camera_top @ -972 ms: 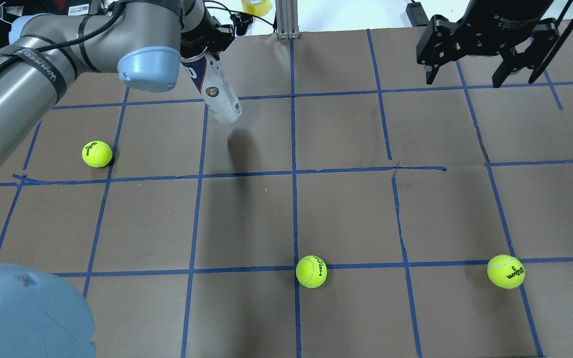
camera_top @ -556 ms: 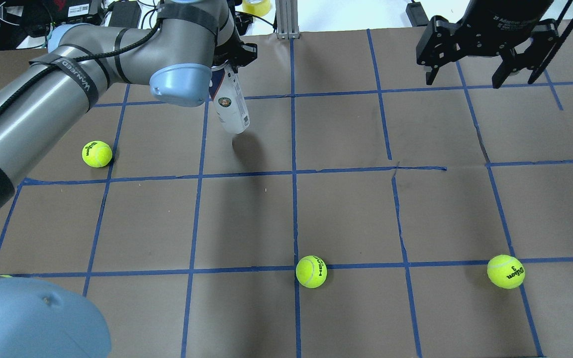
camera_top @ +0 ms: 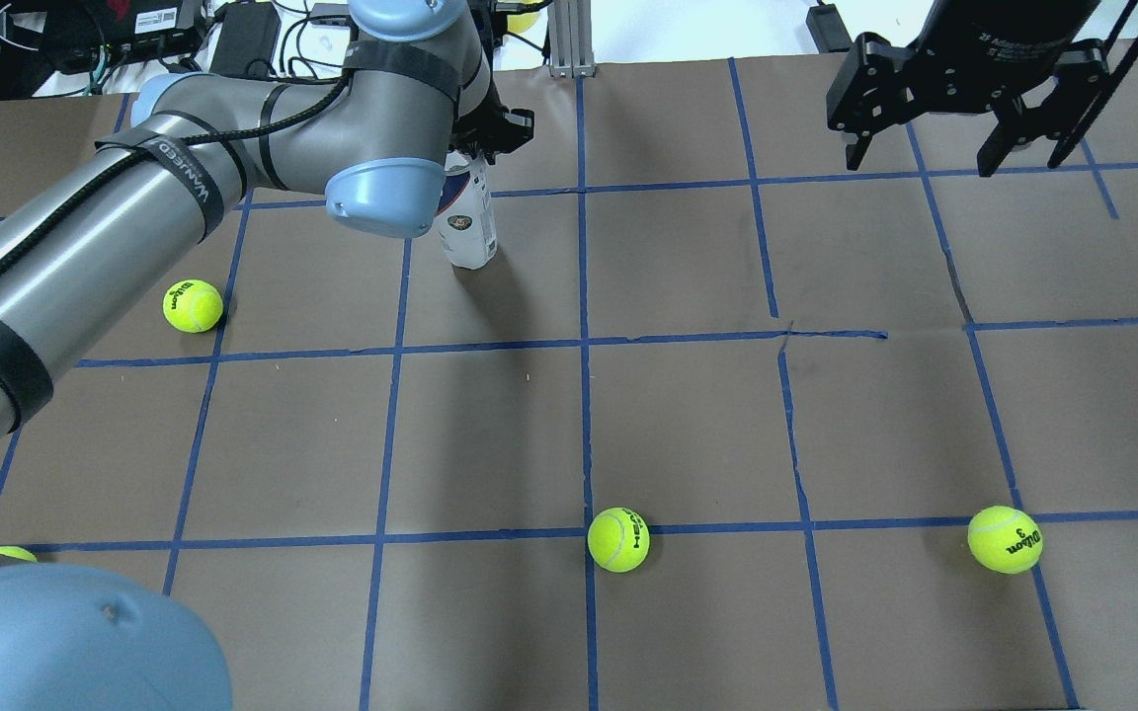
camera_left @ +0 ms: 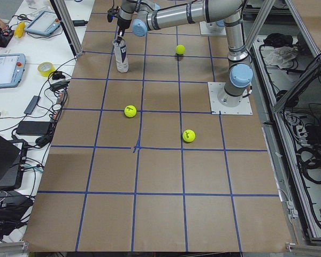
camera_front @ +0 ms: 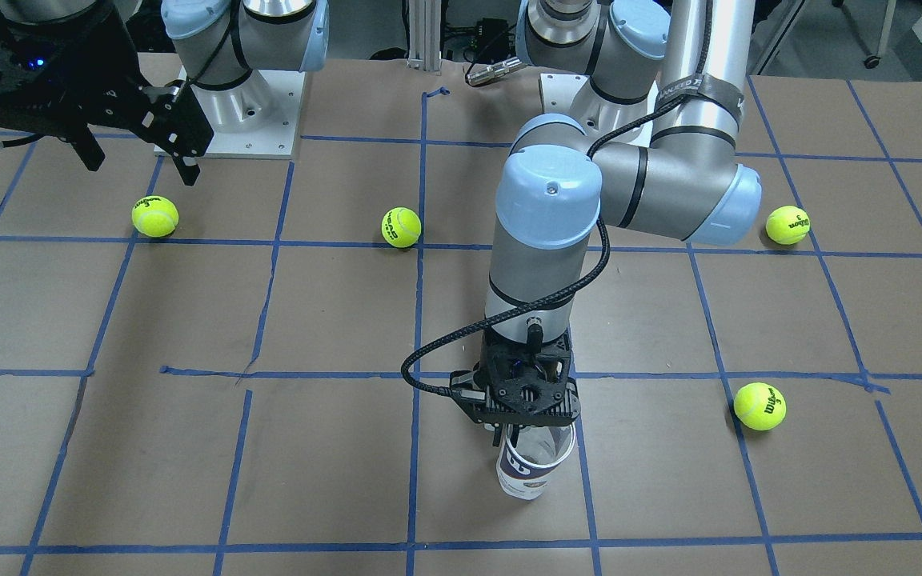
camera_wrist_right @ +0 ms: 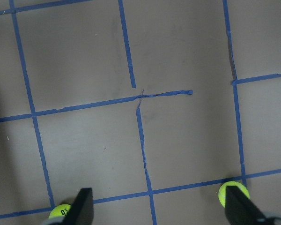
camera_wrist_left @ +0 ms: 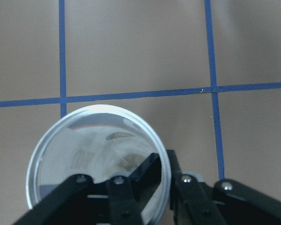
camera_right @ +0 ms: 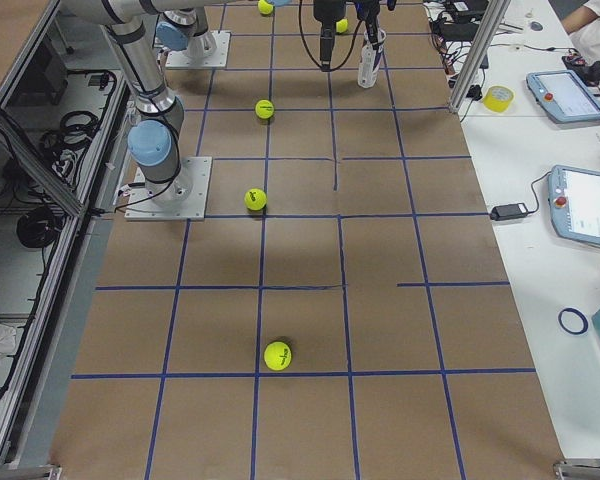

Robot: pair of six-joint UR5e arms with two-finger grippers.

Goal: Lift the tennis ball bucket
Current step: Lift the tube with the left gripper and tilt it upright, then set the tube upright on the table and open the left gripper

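The tennis ball bucket [camera_top: 467,222], a clear can with a white and navy label, stands upright at the far left-centre of the table. It also shows in the front view [camera_front: 531,468], the left side view [camera_left: 121,56] and the right side view [camera_right: 368,60]. My left gripper [camera_front: 521,432] is shut on its open rim from above. In the left wrist view one finger [camera_wrist_left: 143,174] is inside the can [camera_wrist_left: 84,154] and one outside. Its base sits at or just above the paper; I cannot tell which. My right gripper [camera_top: 925,153] is open and empty, high at the far right.
Several yellow-green tennis balls lie on the brown paper with its blue tape grid: one left [camera_top: 193,305], one near centre [camera_top: 618,539], one near right [camera_top: 1005,539], one half hidden by my left arm [camera_top: 11,553]. An aluminium post [camera_top: 569,39] stands behind the can.
My left arm swung right with the can. The can went from tilted and raised to upright and lower, and its shadow now meets its base. The right arm has not moved.
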